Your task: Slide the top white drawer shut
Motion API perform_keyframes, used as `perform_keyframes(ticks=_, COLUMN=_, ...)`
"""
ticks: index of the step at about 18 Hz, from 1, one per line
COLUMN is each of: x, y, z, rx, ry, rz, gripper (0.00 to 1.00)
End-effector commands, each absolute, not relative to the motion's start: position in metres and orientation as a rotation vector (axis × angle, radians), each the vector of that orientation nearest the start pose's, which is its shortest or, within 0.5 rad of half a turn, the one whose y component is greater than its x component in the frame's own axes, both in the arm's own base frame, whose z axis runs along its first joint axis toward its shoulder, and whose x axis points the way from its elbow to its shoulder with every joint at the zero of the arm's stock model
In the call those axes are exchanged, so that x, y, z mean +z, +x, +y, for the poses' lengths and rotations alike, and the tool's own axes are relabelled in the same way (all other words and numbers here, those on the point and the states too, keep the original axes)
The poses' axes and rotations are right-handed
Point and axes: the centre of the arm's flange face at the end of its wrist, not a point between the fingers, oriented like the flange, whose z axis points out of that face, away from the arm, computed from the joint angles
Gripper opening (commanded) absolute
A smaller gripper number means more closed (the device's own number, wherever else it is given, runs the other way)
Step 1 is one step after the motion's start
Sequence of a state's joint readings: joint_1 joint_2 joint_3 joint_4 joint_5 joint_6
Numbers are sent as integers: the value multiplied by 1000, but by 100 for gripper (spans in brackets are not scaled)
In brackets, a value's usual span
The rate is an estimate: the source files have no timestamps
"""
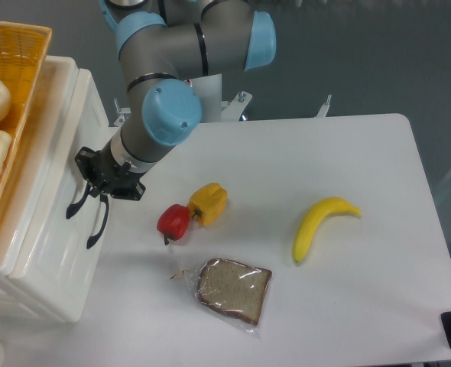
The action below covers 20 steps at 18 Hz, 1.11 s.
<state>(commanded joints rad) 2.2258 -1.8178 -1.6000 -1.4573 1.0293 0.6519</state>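
Fixed-camera view, seen from above: the top white drawer (53,222), a glossy cream plastic tray w/ a black curved handle (78,200), is located at the left edge of the white desk (348,191), in the cream cabinet. Its front is seen nearly flush w/ the cabinet body; no open cavity is visible, only a thin seam along the top edge. Task is judged approx. done: the drawer appears pushed in all the way or very nearly so. What is left, if anything, is a last small press home and withdrawal of the arm.

The grey-and-blue arm's black two-finger gripper (103,177) is placed against the drawer front, right at the handle. Whether the fingers are spread or closed can't be told; they are dark, small and merged w/ the handle in this view. Nothing is seen carried.

Count: 1 drawer front clearly seen, w/ 2 black curved handle shapes on the white front, the second (98,225) just below the first; which belongs to the lower drawer can't be told for sure. On the desk are found 1 red bell pepper (173,221) touching 1 yellow-orange bell pepper (209,202), 1 slice of brown bread in clear plastic wrap (230,287), and 1 yellow banana (319,224) well apart to the right. 1 orange wicker basket (15,84) w/ pale bread rolls is set on the cabinet top.
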Motion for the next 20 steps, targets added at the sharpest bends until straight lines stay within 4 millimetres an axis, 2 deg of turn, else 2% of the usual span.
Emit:
perform_keyframes(ticks=1, x=367, y=-199, z=561, rx=-765, ry=-2838, rz=-64, gripper=15)
perform_keyframes(ticks=2, x=370, y=-204, z=562, rx=-758, ry=-2833, rz=-70, gripper=19)
perform_keyframes(ticks=4, x=377, y=-217, z=561, rx=-736, ry=-2821, rz=-85, gripper=47)
perform_keyframes(ticks=6, x=384, y=-243, z=554, rx=-704, ry=-2804, rz=-133, gripper=100)
perform_keyframes(ticks=9, x=396, y=-284, z=544, rx=-621, ry=-2769, rz=-181, gripper=100)
perform_keyframes(ticks=12, x=398, y=-341, z=523, rx=-387, ry=-2768, rz=-137, gripper=100)
perform_keyframes(ticks=14, x=382, y=-383, z=506, rx=-220, ry=-2831, rz=-53, gripper=100)
perform_keyframes(ticks=17, x=353, y=-428, z=482, rx=-104, ry=-2939, rz=39, gripper=100)
perform_keyframes(ticks=20, x=341, y=-469, z=463, rx=16, ry=-2983, rz=82, gripper=100)
